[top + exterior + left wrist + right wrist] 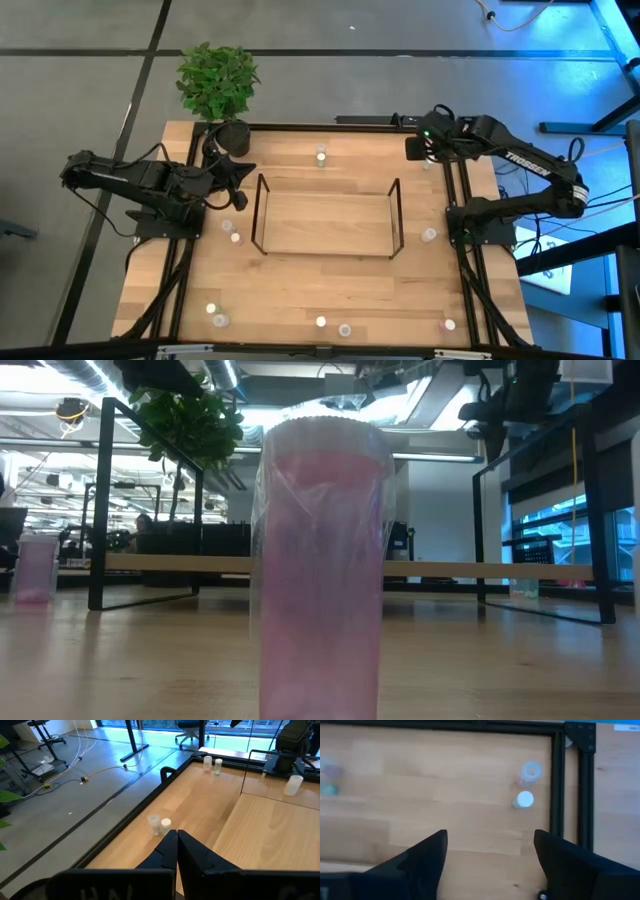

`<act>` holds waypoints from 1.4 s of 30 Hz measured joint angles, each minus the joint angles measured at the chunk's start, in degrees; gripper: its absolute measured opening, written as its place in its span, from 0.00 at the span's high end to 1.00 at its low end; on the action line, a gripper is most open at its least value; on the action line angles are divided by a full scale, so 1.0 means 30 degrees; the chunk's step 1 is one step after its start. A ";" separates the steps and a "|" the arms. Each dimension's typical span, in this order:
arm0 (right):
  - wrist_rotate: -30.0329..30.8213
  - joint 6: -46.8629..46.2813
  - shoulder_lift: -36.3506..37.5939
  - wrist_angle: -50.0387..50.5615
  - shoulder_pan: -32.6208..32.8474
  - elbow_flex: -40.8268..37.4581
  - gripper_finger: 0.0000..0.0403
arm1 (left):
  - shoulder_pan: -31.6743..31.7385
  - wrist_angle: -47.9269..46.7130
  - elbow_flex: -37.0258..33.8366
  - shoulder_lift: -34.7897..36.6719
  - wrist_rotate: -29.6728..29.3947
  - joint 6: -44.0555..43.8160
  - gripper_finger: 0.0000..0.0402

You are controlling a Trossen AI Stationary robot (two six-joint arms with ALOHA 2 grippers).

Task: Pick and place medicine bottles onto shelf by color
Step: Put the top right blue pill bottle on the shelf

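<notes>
Hovering right gripper (490,851) — fingers spread wide, holding nothing, left gripper (176,840) — fingers pressed together, empty.

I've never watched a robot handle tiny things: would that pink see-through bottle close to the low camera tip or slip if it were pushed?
The small pink translucent plastic bottle stands tall and narrow, so a push high up would probably tip it. It looks mostly empty, so likely light. Its smooth wall may slip.
</notes>
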State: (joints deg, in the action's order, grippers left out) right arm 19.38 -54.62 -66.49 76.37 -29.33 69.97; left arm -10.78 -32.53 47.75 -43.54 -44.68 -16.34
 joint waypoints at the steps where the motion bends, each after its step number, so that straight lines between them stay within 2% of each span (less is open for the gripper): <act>1: -0.0107 0.0372 -0.0276 0.0005 -0.0125 0.0000 0.26 | -0.0002 0.0000 0.0000 0.0000 0.0001 0.0000 1.00; 7: -0.0345 0.2581 -0.1685 -0.0018 -0.1424 0.0000 0.28 | 0.0001 0.0000 0.0000 0.0001 0.0004 0.0001 1.00; 14: -0.1041 0.4380 -0.2027 0.0598 -0.3482 -0.0258 0.28 | 0.0003 0.0000 0.0000 -0.0004 0.0004 -0.0001 1.00; 19: -0.1830 0.5060 -0.2036 -0.1010 -0.3788 -0.1992 0.28 | 0.0003 0.0000 0.0000 -0.0004 0.0004 0.0005 1.00; 27: -0.1375 0.6355 -0.2036 -0.4011 -0.4677 -0.5198 0.28 | -0.0003 0.0000 0.0000 -0.0004 0.0004 0.0002 1.00; 42: -0.1011 0.6386 -0.2036 -0.6937 -0.6081 -0.7419 0.28 | -0.0003 0.0000 0.0000 -0.0004 0.0005 0.0007 1.00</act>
State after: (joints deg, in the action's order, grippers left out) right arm 16.35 -35.46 -72.60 55.56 -47.57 47.72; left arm -10.79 -32.53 47.75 -43.55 -44.66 -16.32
